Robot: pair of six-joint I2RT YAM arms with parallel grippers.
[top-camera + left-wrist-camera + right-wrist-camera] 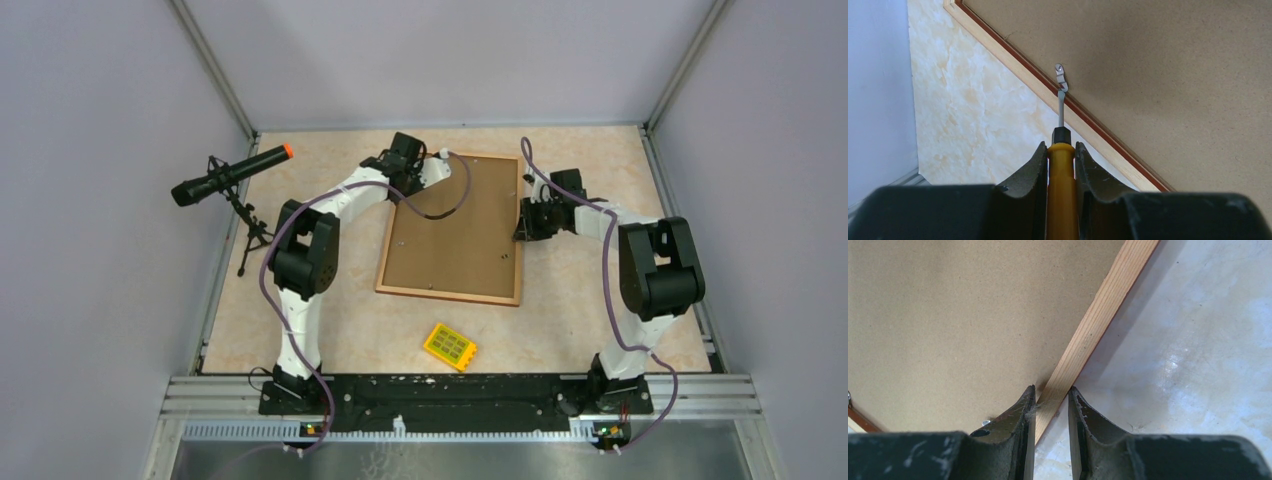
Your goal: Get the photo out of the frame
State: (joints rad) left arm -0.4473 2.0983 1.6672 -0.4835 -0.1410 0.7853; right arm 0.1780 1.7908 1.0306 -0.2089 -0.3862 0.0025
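The frame [455, 230] lies face down on the table, its brown fibreboard back [1158, 75] up inside a light wood rim [1013, 62]. The photo is hidden beneath the back. My left gripper [410, 182] [1062, 147] is shut on a yellow-handled screwdriver [1061, 190]. The screwdriver's tip touches a small metal clip [1060, 75] on the frame's left rim. My right gripper [522, 222] [1051, 392] straddles the frame's right rim [1103, 305], its fingers closed against the wood.
A small yellow block [450, 346] lies on the table in front of the frame. A black telescope-like tube with an orange tip [228, 175] stands on a tripod at the far left. Walls enclose the table on three sides.
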